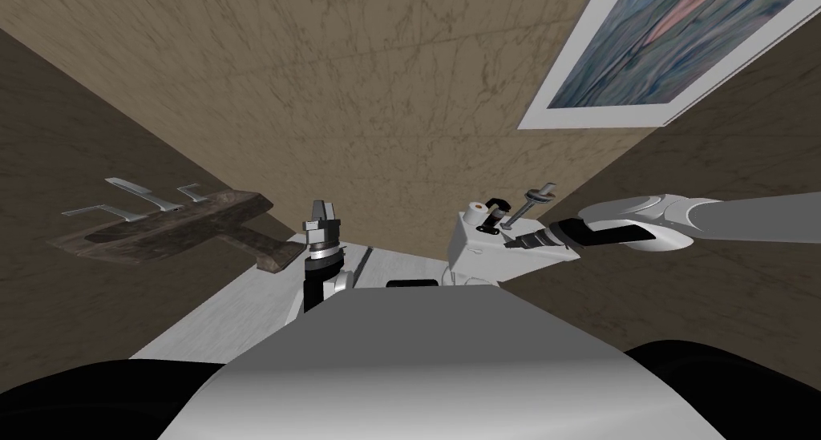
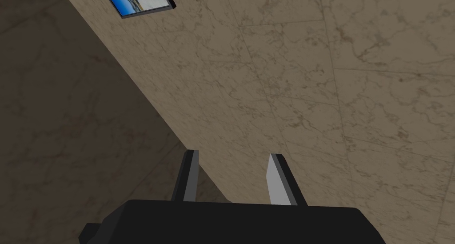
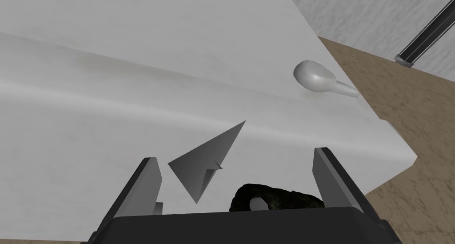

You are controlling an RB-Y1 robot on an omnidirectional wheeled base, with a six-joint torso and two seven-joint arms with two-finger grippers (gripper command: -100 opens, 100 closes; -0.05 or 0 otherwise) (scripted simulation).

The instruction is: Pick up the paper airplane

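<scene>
— What was under you just then?
— A grey paper airplane (image 3: 206,163): a flat, sharp-creased dart, lying on a smooth white slab (image 3: 133,77) between my right gripper (image 3: 235,154)'s spread, empty fingers.
— Pointing where?
— Long axis slanted, nose away from that gripper, toward a glossy rounded knob (image 3: 317,77). My left gripper (image 2: 233,153) was parted too, holding nothing.

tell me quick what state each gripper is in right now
Left gripper: open, holding nothing.
Right gripper: open, holding nothing; the paper airplane lies on the white surface between its fingers, not gripped.
</scene>
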